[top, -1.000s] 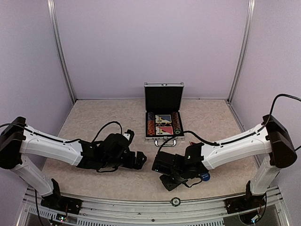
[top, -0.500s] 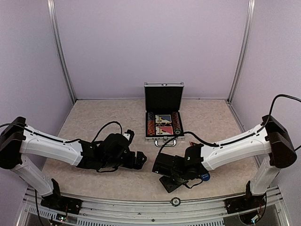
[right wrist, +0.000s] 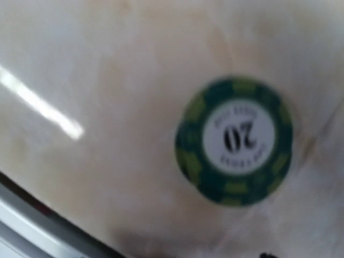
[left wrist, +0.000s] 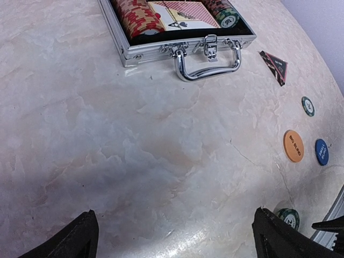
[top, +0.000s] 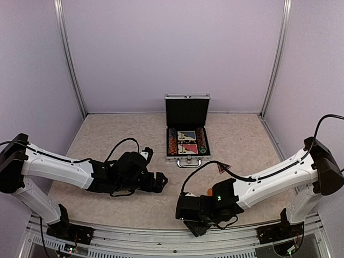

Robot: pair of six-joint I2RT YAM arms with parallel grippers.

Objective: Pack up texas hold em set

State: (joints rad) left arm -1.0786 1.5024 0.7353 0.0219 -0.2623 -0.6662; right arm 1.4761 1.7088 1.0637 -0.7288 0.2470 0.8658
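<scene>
We're over the green chip (right wrist: 235,141) now, lying flat and face up on the table (left wrist: 134,161), close to the near rail (top: 134,231) and well apart from the briefcase (top: 186,141); the right gripper (top: 195,226) hangs low above it, its jaws are partly open, and the chip looks to lie free on the surface; the left gripper (left wrist: 174,239) is spread wide with nothing in it, out over mid-table; we judge this step is the pick of that chip, and to do it well we'd centre over the disc, set the fingers to straddle it across its width, bring the tips right down to the table so they catch the thin edge, and close gently so it doesn't skid toward the rail; the chip is round, so it has no long axis and any wrist angle serves; its "20" reads upside down to the wrist camera; the briefcase looks to run its long side left to right, lid (top: 187,110) upright at the far side, handle (left wrist: 207,63) facing the arm bases; the triangular marker (left wrist: 274,67), orange disc (left wrist: 293,145) and blue disc (left wrist: 321,151) lie loose between chip and case.
</scene>
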